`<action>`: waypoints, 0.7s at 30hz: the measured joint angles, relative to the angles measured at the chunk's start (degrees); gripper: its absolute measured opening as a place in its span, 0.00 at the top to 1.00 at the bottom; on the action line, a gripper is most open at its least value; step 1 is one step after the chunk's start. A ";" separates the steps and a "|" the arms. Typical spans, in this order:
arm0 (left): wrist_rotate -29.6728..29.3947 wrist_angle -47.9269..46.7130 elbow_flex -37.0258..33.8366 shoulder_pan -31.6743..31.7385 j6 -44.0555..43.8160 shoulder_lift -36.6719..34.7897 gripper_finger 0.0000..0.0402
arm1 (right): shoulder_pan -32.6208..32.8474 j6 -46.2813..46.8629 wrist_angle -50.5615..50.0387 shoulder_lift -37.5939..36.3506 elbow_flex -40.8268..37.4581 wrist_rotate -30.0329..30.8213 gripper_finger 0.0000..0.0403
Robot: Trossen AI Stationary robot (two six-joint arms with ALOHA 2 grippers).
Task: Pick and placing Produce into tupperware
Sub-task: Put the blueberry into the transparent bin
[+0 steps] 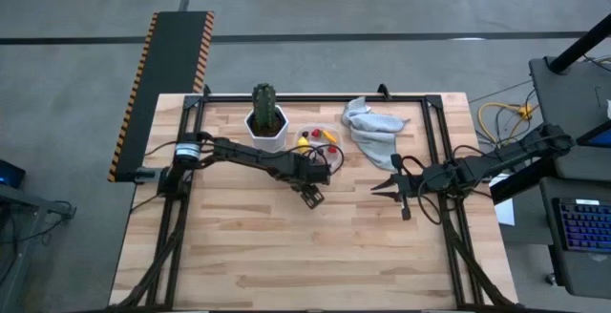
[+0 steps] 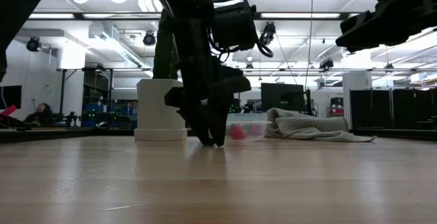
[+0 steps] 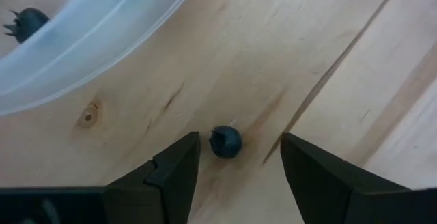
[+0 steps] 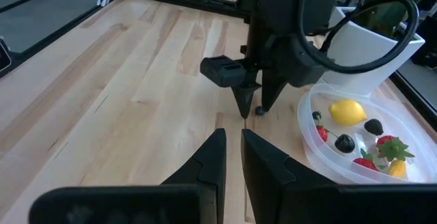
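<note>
A small dark berry [image 3: 225,142] lies on the bare wood just outside the clear tupperware [image 3: 102,39]. My left gripper [image 3: 239,159] points down over it, open, one finger on each side of the berry and not touching it; its tips are at the table [image 2: 213,141]. The tupperware [image 4: 321,152] holds a yellow lemon [image 4: 347,111], dark berries [image 4: 345,143], red berries [image 4: 369,161] and a yellow-orange piece [image 4: 398,168]. My right gripper [image 4: 232,142] hovers to the right of centre [image 1: 385,187], its fingers shut to a narrow slit, holding nothing.
A white pot with a green cactus [image 1: 267,122] stands left of the tupperware [image 1: 320,141]. A crumpled grey cloth [image 1: 372,127] lies to its right, near the far edge. The near half of the wooden table [image 1: 305,256] is bare wood.
</note>
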 joint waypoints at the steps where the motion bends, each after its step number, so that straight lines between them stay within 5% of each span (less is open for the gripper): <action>1: 0.01 0.02 0.08 0.00 0.00 0.22 0.52 | 0.00 0.00 0.02 0.00 0.00 0.00 0.90; 21: 0.82 -0.02 0.13 1.25 0.02 -0.01 0.53 | 0.00 0.00 -0.46 0.00 0.00 0.00 0.90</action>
